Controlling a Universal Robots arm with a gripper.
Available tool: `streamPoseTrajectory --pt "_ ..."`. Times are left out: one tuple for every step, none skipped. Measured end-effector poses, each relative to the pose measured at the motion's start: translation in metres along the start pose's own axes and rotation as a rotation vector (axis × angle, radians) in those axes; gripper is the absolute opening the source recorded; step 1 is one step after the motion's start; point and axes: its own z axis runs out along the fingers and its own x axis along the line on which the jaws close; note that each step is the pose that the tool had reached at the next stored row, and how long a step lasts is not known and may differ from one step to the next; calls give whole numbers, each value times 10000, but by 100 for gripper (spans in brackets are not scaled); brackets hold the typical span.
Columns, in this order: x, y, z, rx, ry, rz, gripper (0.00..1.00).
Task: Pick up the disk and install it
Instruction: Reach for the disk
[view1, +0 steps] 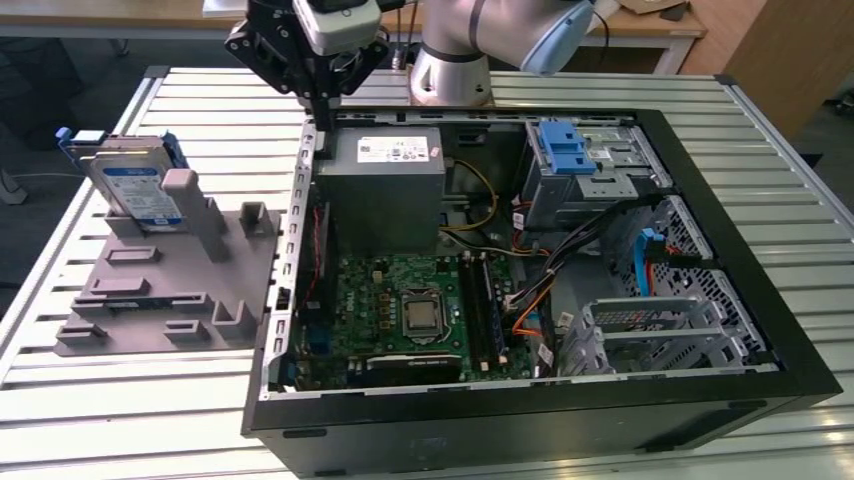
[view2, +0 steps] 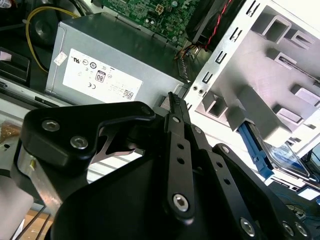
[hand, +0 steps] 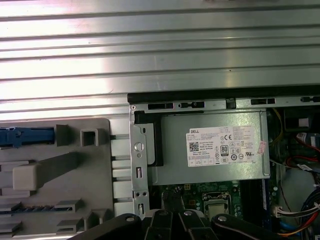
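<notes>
**Computer case (view1: 534, 430) open, disk (view1: 134, 190) outside it**

Over the case's far edge, beside the power supply (view1: 387, 190), the gripper (view1: 320, 105) hangs with fingers together, holding nothing. On the exterior view's left, the disk stands upright in a grey stand (view1: 160, 290) on the table (view1: 120, 400).

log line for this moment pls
phase: before pickup | gripper: shut, empty, above case edge by power supply | disk: upright in grey holder, exterior view's left | installed: no

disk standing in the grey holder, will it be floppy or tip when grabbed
Likely rigid: the disk looks like a metal-cased block. Standing upright on edge in the grey holder, it might tip if nudged sideways.
</notes>
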Motion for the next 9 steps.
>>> streamPoseTrajectory --pt "2 0 0 0 0 0 11" --pt "5 0 0 0 0 1 11" --pt "7 -1 0 0 0 1 11" --pt "9 -1 0 0 0 0 11" --pt "10 -1 0 0 0 0 11" --pt "11 -1 0 0 0 -1 11" --pt "12 -1 0 0 0 0 11" --pt "13 -1 0 -1 0 0 11" --pt "16 -1 0 0 0 0 11"
